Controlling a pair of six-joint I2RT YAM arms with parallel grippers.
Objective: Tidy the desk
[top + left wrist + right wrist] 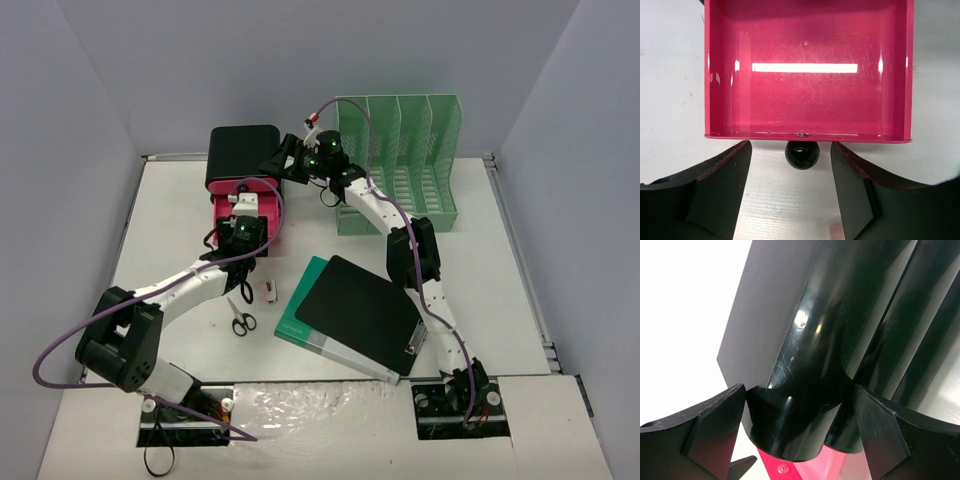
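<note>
1. Bench [180, 220]: one white top with grey walls around it. It carries everything, and two arms are bolted at its near edge.
2. Near edge, centre: one green book [298, 322], with one black board [360, 305] lying askew on top.
3. Left of the book: one pair of scissors [241, 320]. One small white item [269, 291] lies near them, apart.
4. Left pincer [790, 150]: open, a finger on each side of one black knob [801, 154], with gaps on both sides.
5. One pink drawer [807, 75] stands out toward the near edge.
6. Right pincer [800, 390]: jaws wide, straddling a glossy ridge of one black case [243, 155]. It does not grip.
7. Far edge, right of centre: one green rack [400, 165], upright, four slots.
</note>
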